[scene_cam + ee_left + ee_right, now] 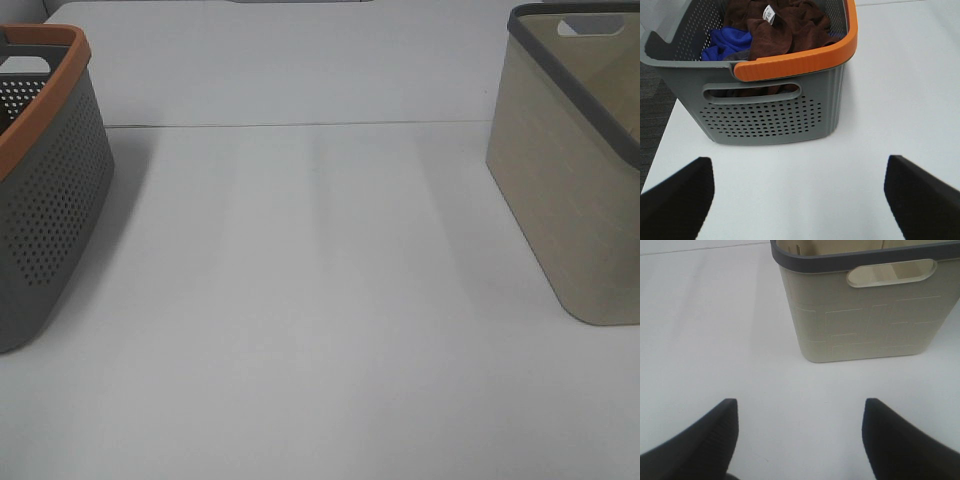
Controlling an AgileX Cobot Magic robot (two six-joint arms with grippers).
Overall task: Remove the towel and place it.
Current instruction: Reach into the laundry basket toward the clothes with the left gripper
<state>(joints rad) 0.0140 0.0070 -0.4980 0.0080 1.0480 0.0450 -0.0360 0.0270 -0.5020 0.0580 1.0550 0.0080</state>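
The dark brown towel [785, 27] lies crumpled inside the grey perforated basket with an orange rim [790, 62], a white label showing on top. The basket also stands at the left edge of the exterior high view [45, 190]; the towel is hidden there. My left gripper [800, 200] is open and empty above the white table, short of the basket's handle side. My right gripper [800, 440] is open and empty, facing the beige basket with a dark grey rim [865, 315], which also shows at the right in the exterior high view [570, 190]. Neither gripper shows in the exterior high view.
A blue cloth [725, 42] lies in the grey basket beside the towel. The white table [320, 300] spans between the two baskets. A seam [300, 125] crosses the table near the back. The table's edge and dark floor [652, 110] lie beside the grey basket.
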